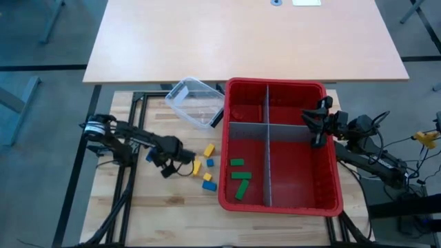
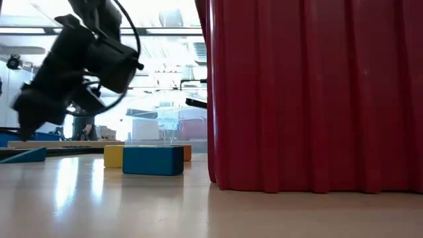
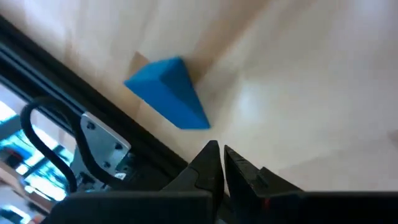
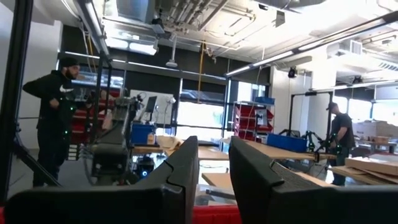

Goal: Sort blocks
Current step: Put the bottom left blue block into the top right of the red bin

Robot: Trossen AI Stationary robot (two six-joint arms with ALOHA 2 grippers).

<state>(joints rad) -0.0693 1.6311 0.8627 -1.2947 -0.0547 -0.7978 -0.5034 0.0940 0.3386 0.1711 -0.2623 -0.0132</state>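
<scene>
Left gripper [image 1: 157, 164] jaws closed beside blue block [image 3: 171, 99], near table edge.

You have three green blocks [image 1: 240, 181] lying flat in the red bin's near-left compartment. Left of the bin, on the surface, yellow blocks [image 1: 209, 149] and small blue blocks [image 1: 209, 185] lie scattered close together. Farther left one blue block [image 3: 169, 94], seemingly a wedge, lies alone near the surface's edge.
</scene>
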